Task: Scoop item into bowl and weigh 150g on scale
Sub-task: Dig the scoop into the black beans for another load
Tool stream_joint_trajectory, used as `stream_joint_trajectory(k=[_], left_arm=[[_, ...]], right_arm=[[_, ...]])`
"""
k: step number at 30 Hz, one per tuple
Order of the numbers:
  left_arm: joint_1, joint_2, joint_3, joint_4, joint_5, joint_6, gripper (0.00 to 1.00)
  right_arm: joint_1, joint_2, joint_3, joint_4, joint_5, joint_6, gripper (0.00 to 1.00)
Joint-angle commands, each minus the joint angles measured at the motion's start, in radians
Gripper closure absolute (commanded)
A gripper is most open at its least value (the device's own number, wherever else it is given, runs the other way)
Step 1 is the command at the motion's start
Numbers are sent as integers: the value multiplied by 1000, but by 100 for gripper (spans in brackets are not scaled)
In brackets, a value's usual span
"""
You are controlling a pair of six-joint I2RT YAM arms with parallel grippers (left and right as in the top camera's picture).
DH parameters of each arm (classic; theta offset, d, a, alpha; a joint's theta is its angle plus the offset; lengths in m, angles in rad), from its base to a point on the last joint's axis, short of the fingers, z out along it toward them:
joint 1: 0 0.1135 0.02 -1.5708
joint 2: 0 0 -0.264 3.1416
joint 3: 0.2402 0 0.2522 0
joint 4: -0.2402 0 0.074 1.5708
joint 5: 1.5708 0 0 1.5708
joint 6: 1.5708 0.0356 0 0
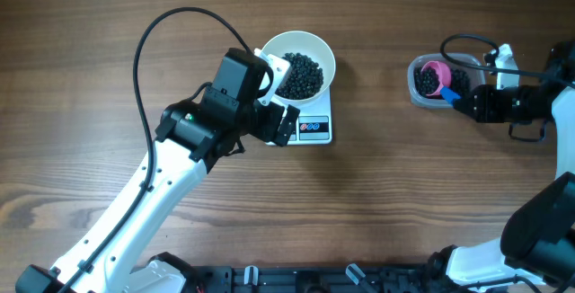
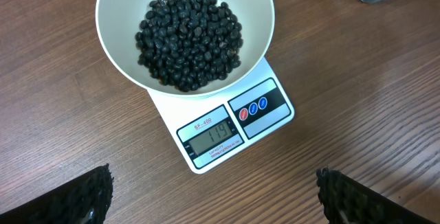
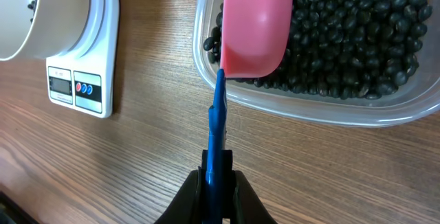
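The white bowl [image 1: 316, 46] [image 2: 113, 38] stands on the white scale [image 1: 319, 129] [image 2: 206, 157] and holds a heap of black beans [image 1: 299, 75] [image 2: 189, 38]. The display [image 2: 214, 137] reads 119. My left gripper [image 1: 277, 104] [image 2: 216, 200] hovers open over the scale's front corner, holding nothing. My right gripper [image 1: 467, 102] [image 3: 218, 183] is shut on the blue handle [image 3: 218, 124] of a pink scoop [image 1: 431, 79] [image 3: 254, 25]. The scoop sits in the clear tub [image 1: 416, 91] [image 3: 309, 110] of beans [image 3: 357, 31], and the overhead view shows beans in its cup.
The left arm [image 1: 153, 194] crosses the table's left half diagonally, its black cable [image 1: 144, 41] arching above. The right arm [image 1: 539, 104] reaches in from the right edge. Bare wooden table [image 1: 377, 194] lies between the scale and the tub.
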Motion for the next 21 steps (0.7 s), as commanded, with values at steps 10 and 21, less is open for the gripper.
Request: stream_joint_trajectory(k=[10,21], left_arm=[[-5,6,-6,0,14,16,0],[-8,6,-6,0,14,16,0]], right_arm=[[-3,14,-8,-13,-134,50,96],[-27,14,-8,-11,-131,93,96]])
